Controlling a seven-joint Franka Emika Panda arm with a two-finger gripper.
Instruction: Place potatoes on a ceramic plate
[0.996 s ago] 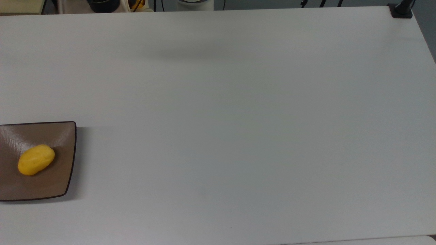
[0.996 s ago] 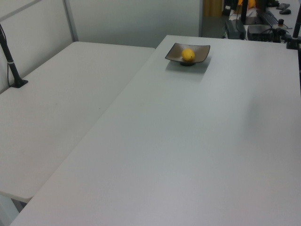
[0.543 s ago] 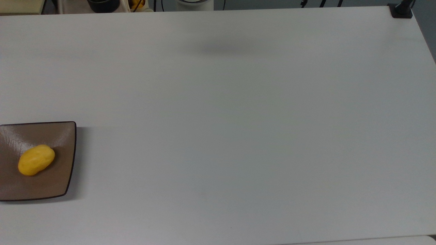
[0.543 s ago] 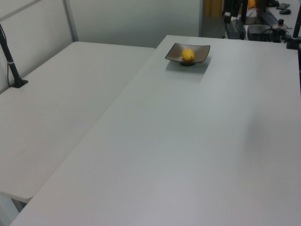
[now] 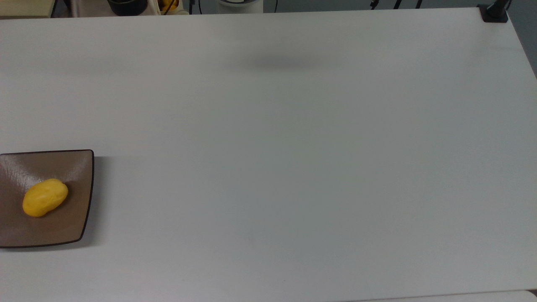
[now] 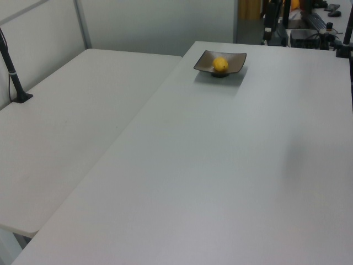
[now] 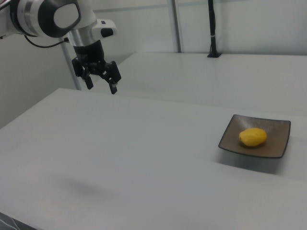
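**Potato down on the plate, my arm drawn well clear**

My gripper (image 7: 100,79) hung above the white table (image 5: 293,167) at the far left of the right view, well apart from the plate, its two fingers spread wide with nothing between them. The arm's pale housing rose behind it toward the upper left corner of the right view.

I judged the work to be at its last step. The potato (image 5: 45,197) lay inside the ceramic plate (image 5: 79,167), resting in the shallow centre and touching no rim. In the top view the plate sat at the left edge of the table; in the left view it stood at the far end, the potato (image 6: 220,64) a small bright spot on the plate (image 6: 237,57). By my reckoning, the placing was done, and the next move called for little: hold the arm away, or settle it somewhere high and clear. Nothing near the plate needed touching.

The potato (image 7: 253,137) was a smooth, slightly lumpy oval of strong yellow, lying on its side with its long axis slanted in the top view. It was much smaller than the plate (image 7: 278,148), which showed glossy brown with a thin dark rim, rounded corners and pale highlights along its upper curve.
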